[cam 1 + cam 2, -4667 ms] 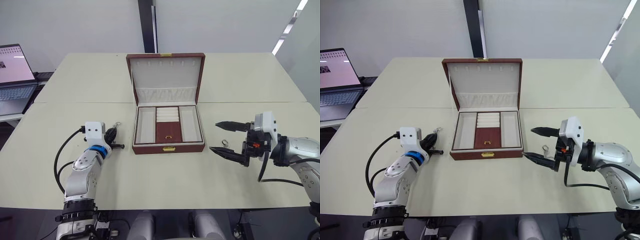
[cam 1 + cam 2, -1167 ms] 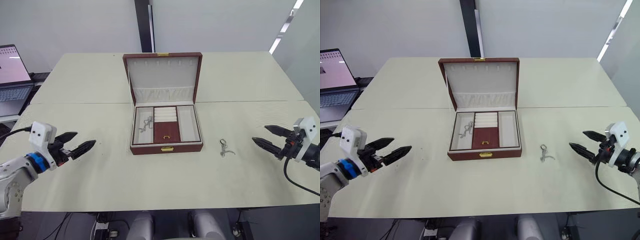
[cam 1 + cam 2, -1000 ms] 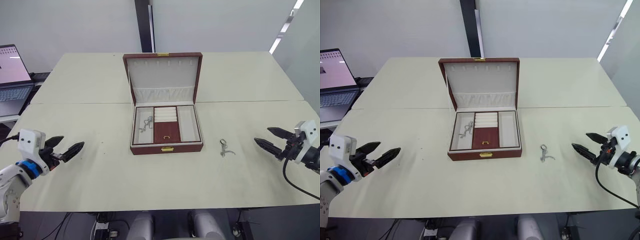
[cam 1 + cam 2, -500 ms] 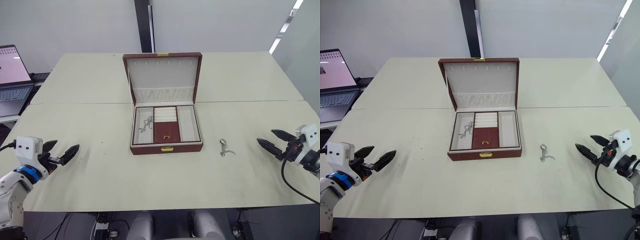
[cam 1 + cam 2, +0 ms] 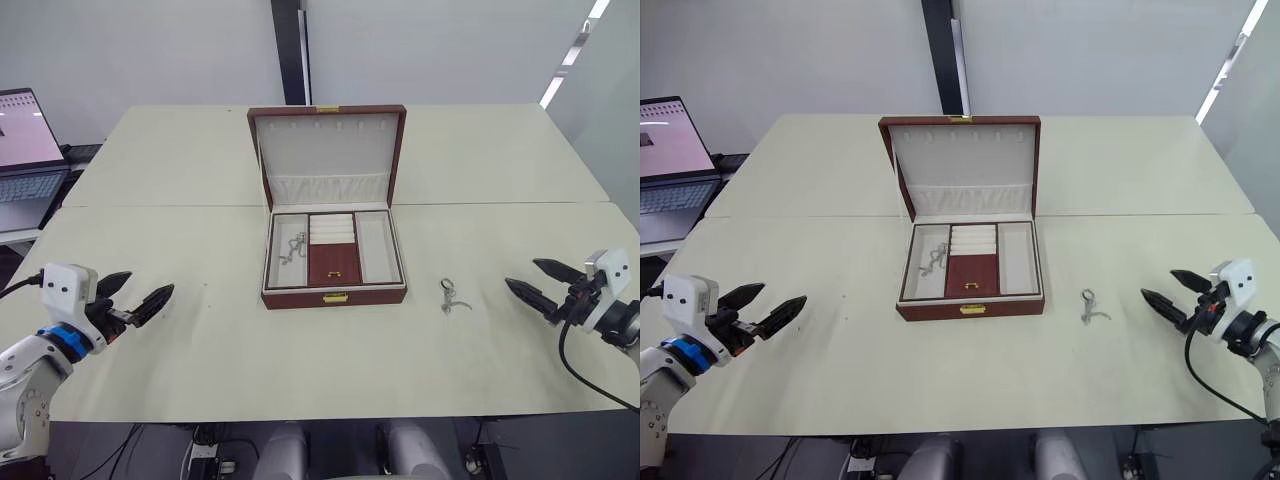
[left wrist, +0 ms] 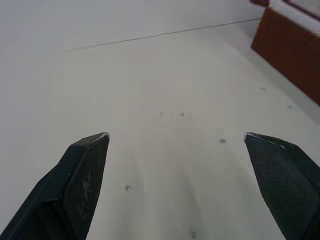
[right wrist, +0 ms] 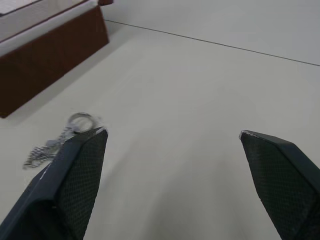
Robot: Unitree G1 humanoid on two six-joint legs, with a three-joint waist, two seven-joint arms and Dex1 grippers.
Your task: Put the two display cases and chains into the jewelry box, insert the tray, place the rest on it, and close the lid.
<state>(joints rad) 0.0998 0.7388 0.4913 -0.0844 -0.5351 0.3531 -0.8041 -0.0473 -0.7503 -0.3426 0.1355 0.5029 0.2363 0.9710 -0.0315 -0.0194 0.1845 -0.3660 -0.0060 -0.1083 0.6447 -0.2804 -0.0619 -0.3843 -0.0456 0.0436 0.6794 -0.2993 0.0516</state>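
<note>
- Reddish-brown wood grain is covering the jewelry box [image 5: 334,262], which is sitting at the middle of the tabletop [image 5: 300,350] with its lid [image 5: 328,150] standing open.
- Inside the box, the tray [image 5: 333,260] is already sitting in place, and one silver chain [image 5: 292,248] is lying in its left cream section.
- A second chain [image 5: 452,296] is lying on the bare tabletop, to the right of the box and well apart from it. The right wrist view is showing its ring clasp [image 7: 80,120] clearly.
- No display cases are appearing on the tabletop.
- The left tool [image 5: 140,303] is hanging released and empty near the left edge, well apart from the box.
- The right tool [image 5: 533,283] is likewise spread and empty, pointing toward the loose chain but not touching it.
- Handling judgement: the chain is likely light, limp and slippery, lying almost flat on the surface. Pinching at the ring clasp or at the bunched links is looking safest, since a single strand is likely to slip out of the fingers.
- A laptop [image 5: 28,150] is sitting off the far left.
</note>
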